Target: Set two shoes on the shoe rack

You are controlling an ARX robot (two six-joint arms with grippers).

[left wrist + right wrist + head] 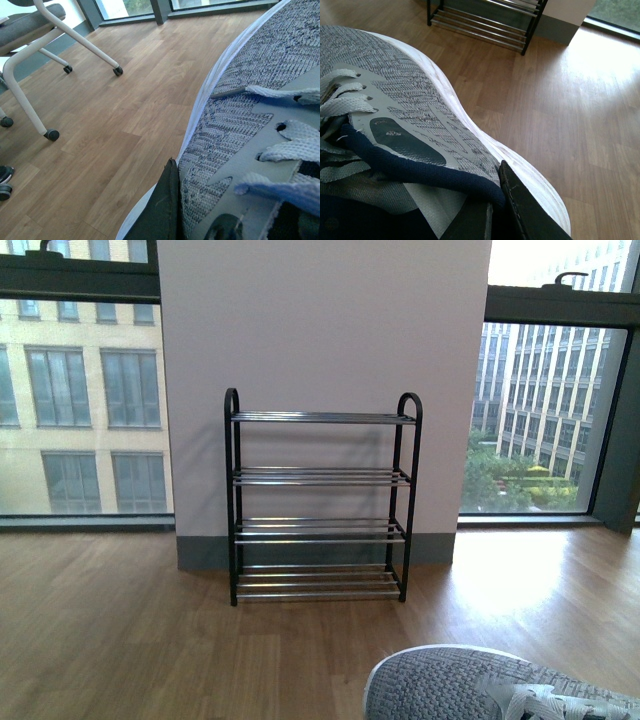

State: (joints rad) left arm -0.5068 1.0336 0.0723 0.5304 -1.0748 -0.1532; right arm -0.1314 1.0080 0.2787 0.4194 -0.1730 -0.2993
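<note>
1. Front view: the shoe rack stands on the wood floor, backed against a white wall between two windows. It has black side frames with rounded tops and four shelves of chrome bars.
2. Same view: the toe of a grey knit sneaker pokes in at the lower right edge. It is nearer the camera than the rack and well apart from it. A bit of pale lace shows at the edge.
3. Left wrist view: the sneaker is close up, showing the knit upper, white sole edge and pale laces. One dark finger of the left gripper lies against the shoe's side by the sole. The second finger is hidden, so I cannot tell whether this pincer is clamped or wide.
4. Right wrist view: the right gripper is narrow, pinching the sneaker's side wall at the dark blue collar. One finger is outside on the knit and the other is inside the opening.
5. Same view: the rack's lowest shelf sits beyond the toe, not touching it.
6. Left wrist view: a chair with white legs on castors stands well apart from the shoe.
7. I cannot tell whether the two wrist views show one sneaker or two.
</note>
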